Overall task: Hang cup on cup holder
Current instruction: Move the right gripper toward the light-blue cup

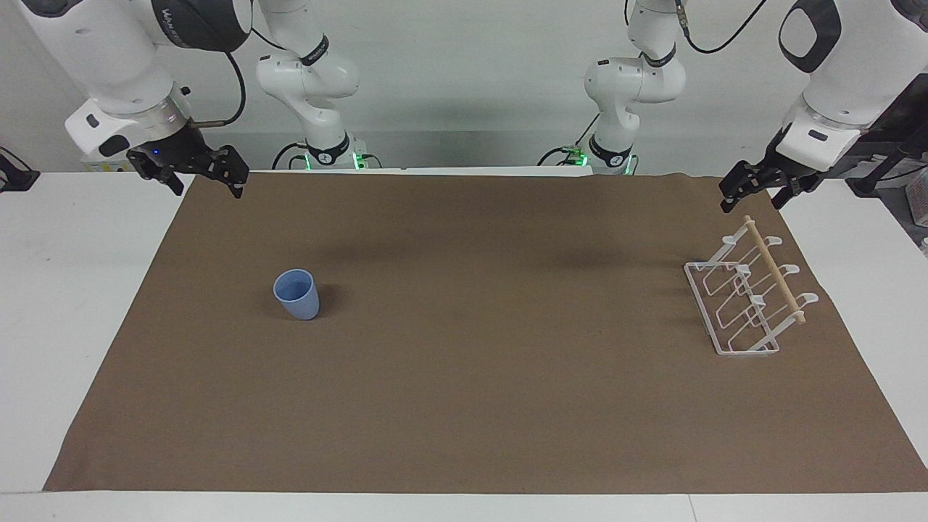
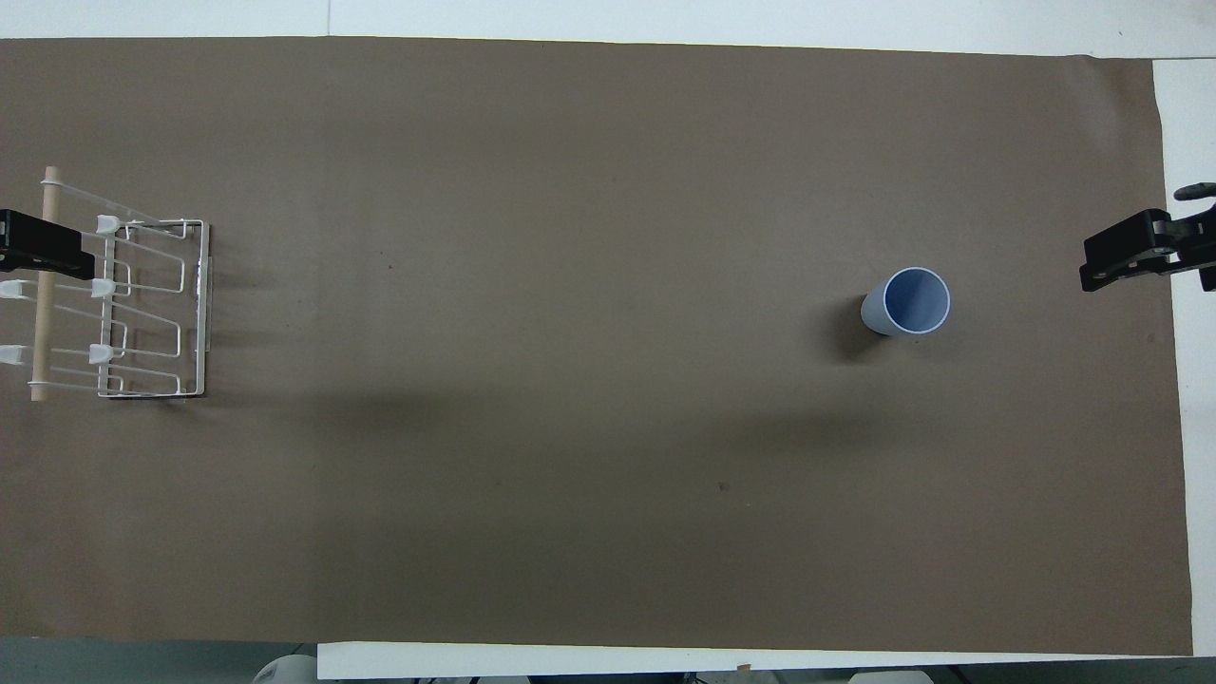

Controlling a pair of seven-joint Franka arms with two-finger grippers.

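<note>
So, nothing has been picked up yet, by the look of it. The small light-blue plastic cup (image 1: 296, 293) is standing upright, mouth up, on the brown cloth mat (image 1: 464, 406) toward the right arm's end of the table, with bare mat all round it. The white wire cup holder with the wooden dowel on top (image 1: 750, 293) is parked well apart from it, at the left arm's end, close to the mat's edge there.

The right gripper (image 1: 205, 174) is held up high over the middle of the mat's right-arm end, fingers spread wide, nothing in them. The left gripper (image 1: 754, 190) is hanging in the air well above the dowel, near its middle, also spread and empty; it looks to be waiting.

The step in hand is judged to be the first reach. The cup would need to be taken round its wall by the right gripper, then carried the length of the table, or handed over, and tipped mouth-down onto a slanted prong.

Plenty of open room is left between the two things. The tight spot is the holder itself: the mat's edge is crowded in beside it, and the left gripper is well above it.
</note>
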